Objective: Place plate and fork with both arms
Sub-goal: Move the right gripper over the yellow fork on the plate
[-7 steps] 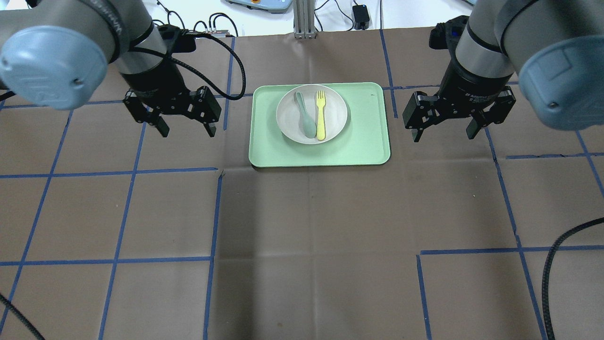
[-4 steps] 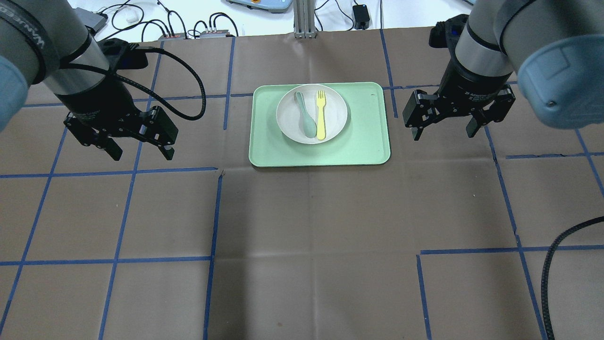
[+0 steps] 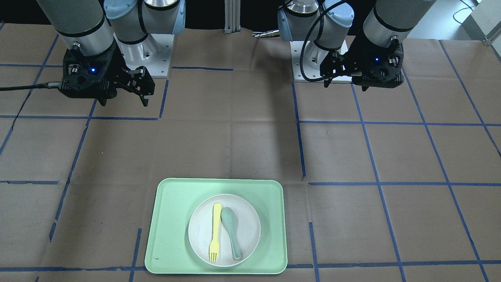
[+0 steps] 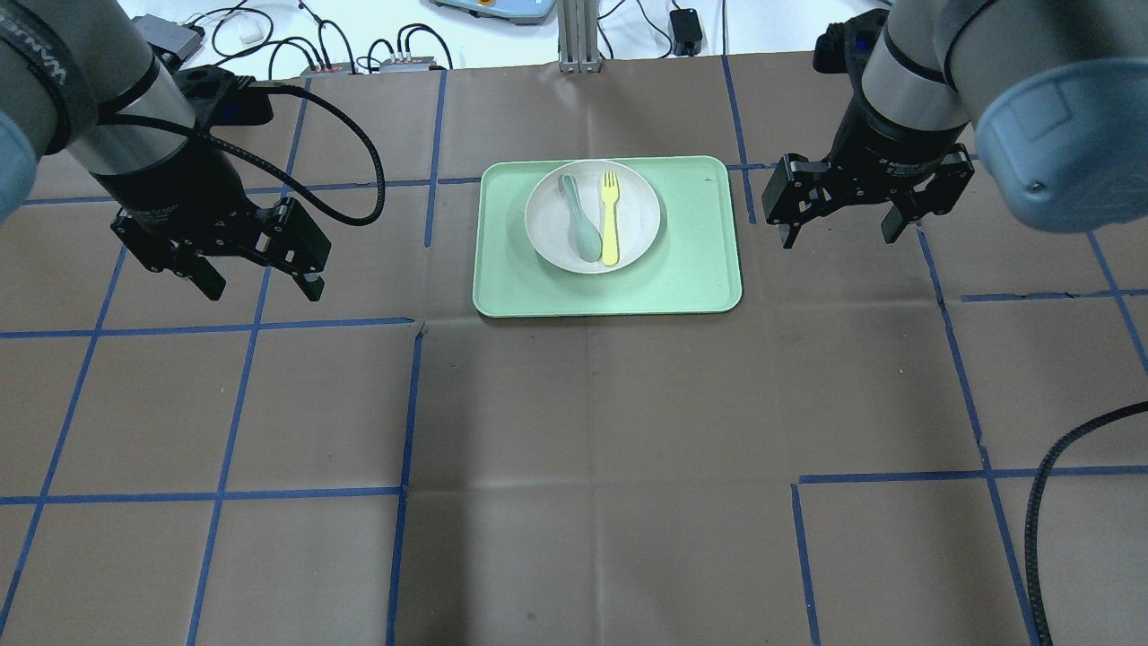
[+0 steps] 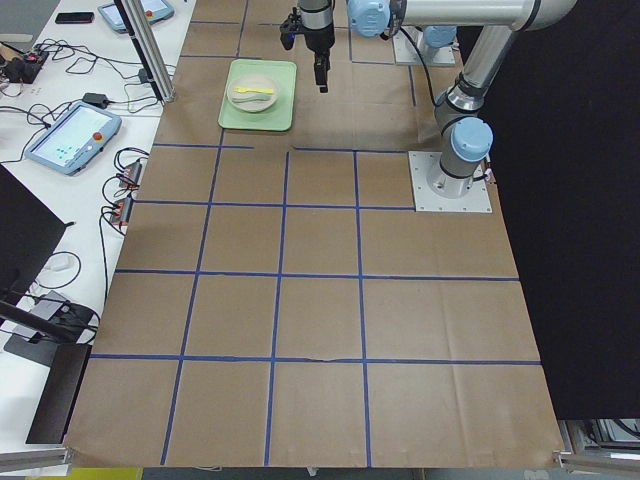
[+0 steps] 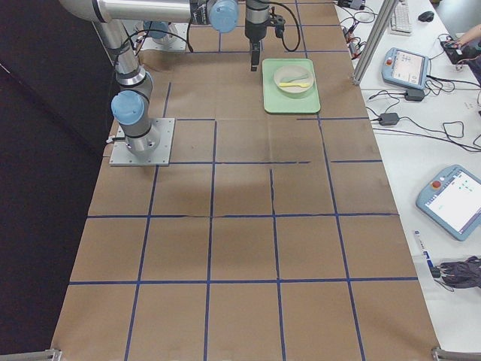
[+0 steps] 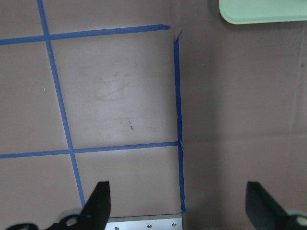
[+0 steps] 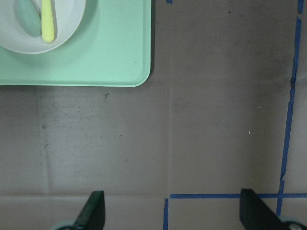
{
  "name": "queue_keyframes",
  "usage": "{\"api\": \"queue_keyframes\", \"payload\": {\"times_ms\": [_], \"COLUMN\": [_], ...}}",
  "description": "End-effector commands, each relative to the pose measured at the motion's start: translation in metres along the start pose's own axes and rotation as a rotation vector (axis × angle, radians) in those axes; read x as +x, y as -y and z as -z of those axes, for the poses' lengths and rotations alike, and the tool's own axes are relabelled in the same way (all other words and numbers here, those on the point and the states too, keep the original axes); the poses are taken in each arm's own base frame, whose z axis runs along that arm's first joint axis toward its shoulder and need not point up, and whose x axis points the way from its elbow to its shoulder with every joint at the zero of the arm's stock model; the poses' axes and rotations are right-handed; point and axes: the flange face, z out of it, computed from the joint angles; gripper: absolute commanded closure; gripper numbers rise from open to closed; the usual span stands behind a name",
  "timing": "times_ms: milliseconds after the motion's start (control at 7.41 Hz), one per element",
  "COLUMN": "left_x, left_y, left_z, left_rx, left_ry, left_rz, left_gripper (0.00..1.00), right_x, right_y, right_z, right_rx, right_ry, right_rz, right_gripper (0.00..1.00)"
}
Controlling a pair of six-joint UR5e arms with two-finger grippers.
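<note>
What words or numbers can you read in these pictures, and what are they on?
White print on the black band of the left arm: cut off and blurred, unreadable.
White print low on the right arm: too small to read.
On the plate, fork, spoon and tray: no writing.
On the screens beside the table: too small to read.

Overhead: high, near side, facing forward-down.
Front: far side, facing back.
Sides: table [image 4: 592, 431] ends, distant.
Wrists: close, downward.
Shared: tray [image 4: 700, 269].
</note>
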Motion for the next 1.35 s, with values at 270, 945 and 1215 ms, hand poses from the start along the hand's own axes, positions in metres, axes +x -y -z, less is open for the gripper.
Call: {"api": "queue_keyframes", "payload": {"times_ms": [270,945,1215], "left_x": [0.066,0.041,0.040], "left_y": [-0.011,-0.003,-0.003], "left_z": [-0.013,-0.017,-0.017], "left_rx": [-0.012,-0.026,-0.025], "left_ry": [0.025,0.050,0.050], "left_rz": [-0.129,-0.083,-0.097], "left_gripper": [0.00,0.00,0.00], "right_x": [-0.030,-0.143,-0.176], "right_y": [0.055,0.155,0.173], "right_z": [-0.008,-0.054,-0.081], "right_rx": [0.015,0.031,0.035], "right_ry": [0.000,0.001,-0.005], "right_rz": [0.016,-0.004,-0.015], "right_gripper": [0.00,0.00,0.00]}}
